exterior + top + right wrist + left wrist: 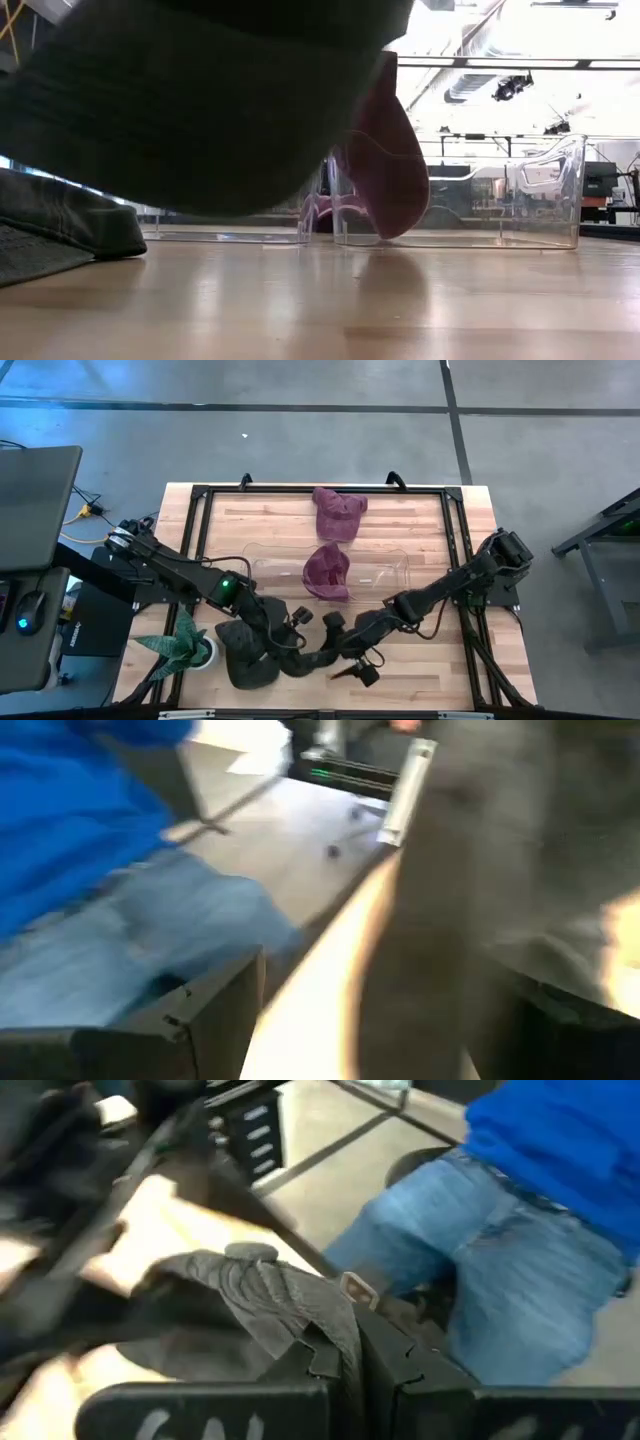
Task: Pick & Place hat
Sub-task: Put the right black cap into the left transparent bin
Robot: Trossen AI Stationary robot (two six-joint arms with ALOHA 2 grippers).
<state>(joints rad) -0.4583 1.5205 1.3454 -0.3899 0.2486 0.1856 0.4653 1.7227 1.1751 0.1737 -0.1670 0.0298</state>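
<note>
Wooden counter (420,670) boards are seen from above, with a clear tray (395,568) holding a maroon hat (327,570); another maroon hat (338,512) lies beyond it. A dark hat (260,655) hangs in the air at the near edge, pinched by the left tool (300,643); the right tool (352,650) is spread just beside it. At counter height, the dark hat fills the foreground. In the left wrist view, dark fabric is clamped between pressed fingers (390,1370), and a person in jeans (500,1270) stands behind.

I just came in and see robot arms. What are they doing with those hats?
The left gripper is shut on a dark hat above the table's near edge. The right gripper hangs open right beside it. One purple hat lies in the clear bin; another purple hat waits behind it.
</note>
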